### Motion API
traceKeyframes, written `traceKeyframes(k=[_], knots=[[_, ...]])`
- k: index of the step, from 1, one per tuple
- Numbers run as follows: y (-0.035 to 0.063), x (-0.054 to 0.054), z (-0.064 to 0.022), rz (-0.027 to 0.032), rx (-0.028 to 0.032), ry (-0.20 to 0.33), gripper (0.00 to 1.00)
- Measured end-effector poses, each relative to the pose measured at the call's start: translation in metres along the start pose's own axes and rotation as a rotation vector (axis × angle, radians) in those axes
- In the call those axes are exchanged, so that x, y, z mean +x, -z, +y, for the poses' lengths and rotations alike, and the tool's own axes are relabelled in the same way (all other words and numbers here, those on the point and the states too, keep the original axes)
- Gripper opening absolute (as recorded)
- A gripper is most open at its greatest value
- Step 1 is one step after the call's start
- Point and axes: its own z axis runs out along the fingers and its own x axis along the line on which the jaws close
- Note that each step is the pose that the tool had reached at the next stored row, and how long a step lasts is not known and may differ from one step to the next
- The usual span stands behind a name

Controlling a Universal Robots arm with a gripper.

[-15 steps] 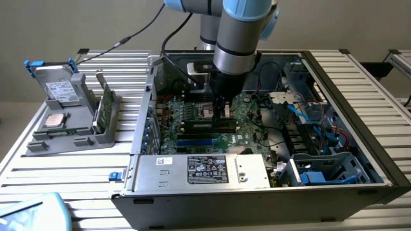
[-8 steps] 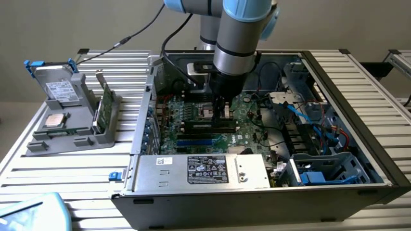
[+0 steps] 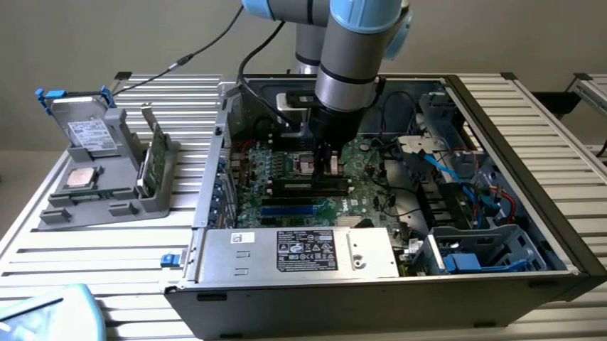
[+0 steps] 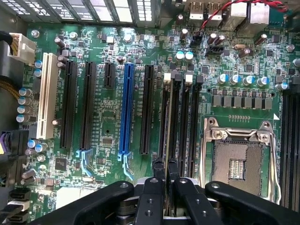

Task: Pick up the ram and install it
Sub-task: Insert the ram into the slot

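1. The gripper (image 4: 165,169) is closed narrowly on the ram (image 4: 168,122), and its two black fingers (image 4: 158,171) are pressed against the thin upper edge of the stick.
2. The ram is seen edge-on in the wrist view as a pale narrow strip lying along a black memory slot (image 4: 177,126) with a white clip at its far end. It cannot be told whether the ram is fully seated.
3. More black memory slots lie just beside it, and the open processor socket (image 4: 236,164) with its metal frame is near them.
4. A blue slot (image 4: 125,110) and several long black slots are spread across the green motherboard (image 4: 103,122).
5. In the exterior view, the gripper (image 3: 329,167) is lowered into the open computer case (image 3: 379,305) at the centre of the frame, below the arm (image 3: 356,57).
6. A silver power supply (image 3: 303,252) is mounted in the case at the lower centre.
7. At the exterior view's left, a grey holder (image 3: 104,202) with an upright green card (image 3: 156,156) is placed on the slatted table (image 3: 85,256), well apart from the gripper.
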Motion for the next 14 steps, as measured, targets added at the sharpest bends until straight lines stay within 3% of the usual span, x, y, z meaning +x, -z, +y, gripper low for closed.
traceKeyframes(k=[10,14], knots=[[-0.0004,-0.0034,-0.0009,0.0069,-0.0022,-0.001,0.14],[-0.0006,-0.0049,-0.0010,0.0130,-0.0099,-0.002,0.14]])
